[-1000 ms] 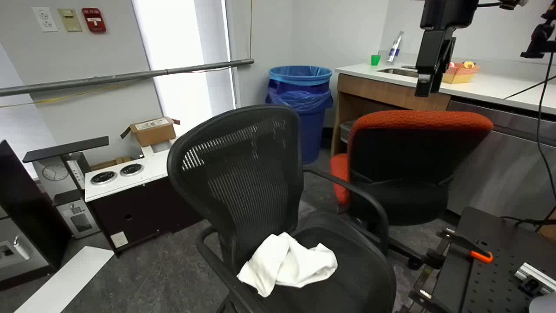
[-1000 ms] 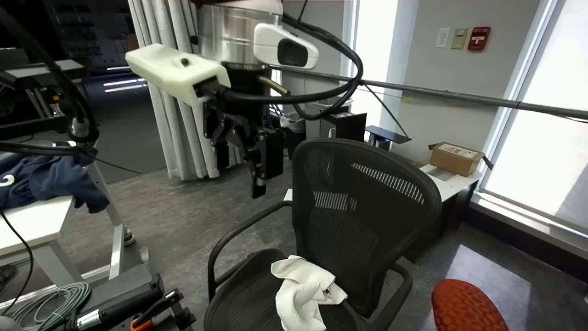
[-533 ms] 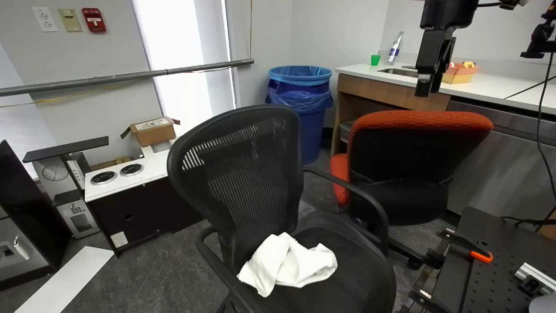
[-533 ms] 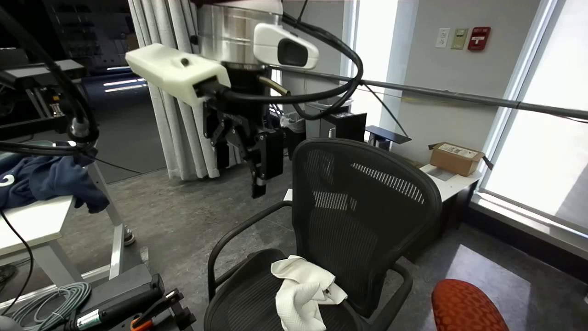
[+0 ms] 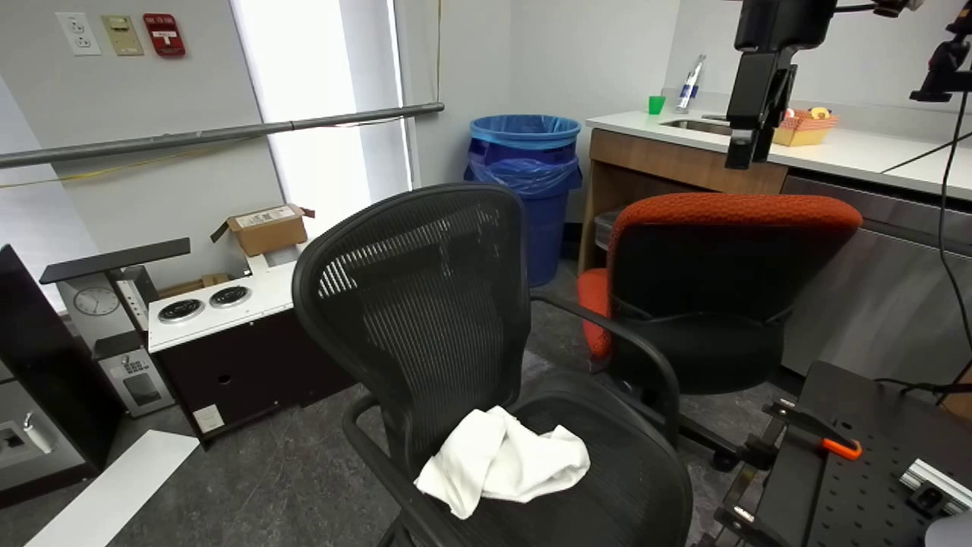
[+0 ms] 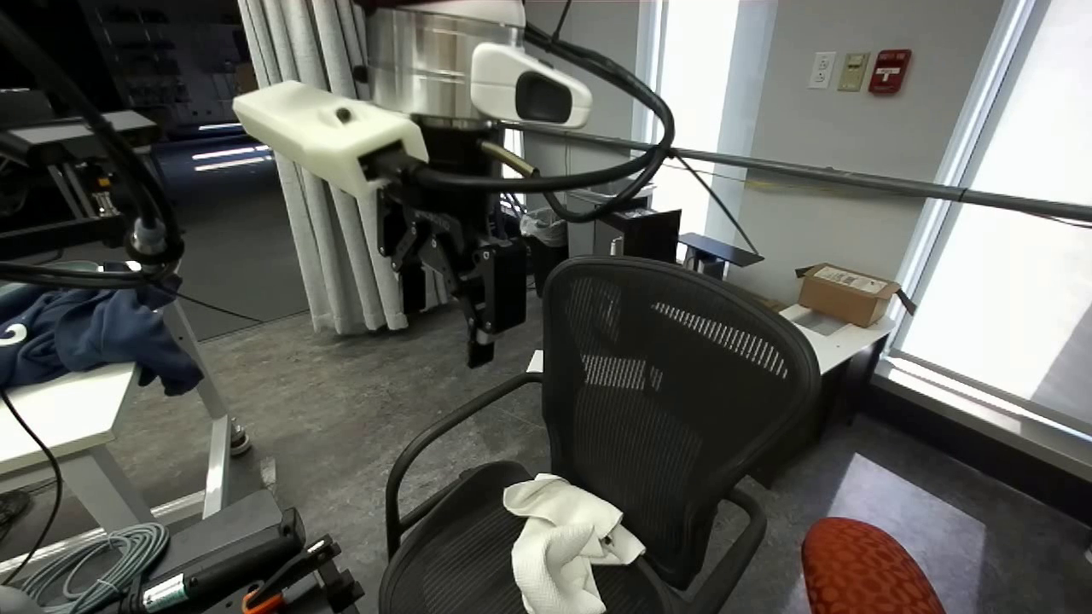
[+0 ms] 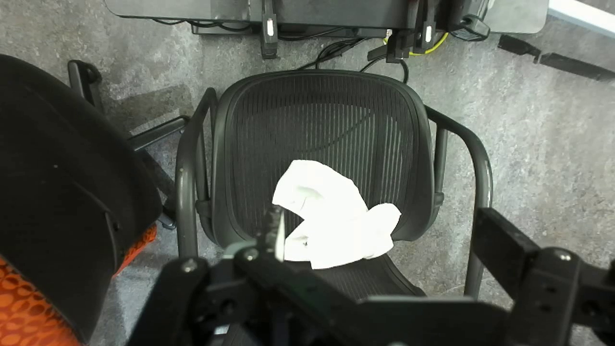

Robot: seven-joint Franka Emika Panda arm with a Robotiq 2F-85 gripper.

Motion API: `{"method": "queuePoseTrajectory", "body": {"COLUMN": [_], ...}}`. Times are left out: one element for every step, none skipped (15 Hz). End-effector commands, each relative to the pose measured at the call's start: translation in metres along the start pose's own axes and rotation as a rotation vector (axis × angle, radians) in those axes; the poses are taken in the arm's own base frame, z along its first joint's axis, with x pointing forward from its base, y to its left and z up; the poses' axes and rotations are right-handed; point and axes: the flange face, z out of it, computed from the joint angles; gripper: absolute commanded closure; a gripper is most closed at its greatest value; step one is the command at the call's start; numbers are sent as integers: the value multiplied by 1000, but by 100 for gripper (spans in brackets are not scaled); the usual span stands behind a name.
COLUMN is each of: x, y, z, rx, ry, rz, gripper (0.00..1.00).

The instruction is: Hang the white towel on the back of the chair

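The gripper (image 7: 384, 233) is spread wide, with nothing held. The towel (image 7: 338, 226), judged soft and light, is best pinched at a raised fold.

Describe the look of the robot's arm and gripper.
The white robot arm leads to a shiny silver cylinder. Near it are a boxy off-white housing and a rounded white module with a dark inset. A thick black cable loops out. The black jointed two-finger gripper has blocky fingers and small silvery screw heads.

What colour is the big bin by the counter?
Blue; the bin shows best in an exterior view.
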Motion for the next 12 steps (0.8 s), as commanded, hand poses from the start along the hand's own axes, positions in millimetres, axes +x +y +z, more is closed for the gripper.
{"method": "queuePoseTrajectory", "body": {"x": [0,0,0,0,4,10,15,22,31,41,60,72], "y": [0,0,0,0,1,3,5,7,9,11,5,4], "z": [0,0,0,0,3,4,5,7,12,16,28,36], "rx": [0,0,0,0,-4,3,-2,-2,-14,-20,-34,-45], "ry": [-1,-1,-1,-1,3,10,23,39,62,80,105,123], "rz": [0,0,0,0,3,21,27,30,22,24,16,14], "gripper": [0,0,0,0,0,0,0,0,0,0,0,0]}}
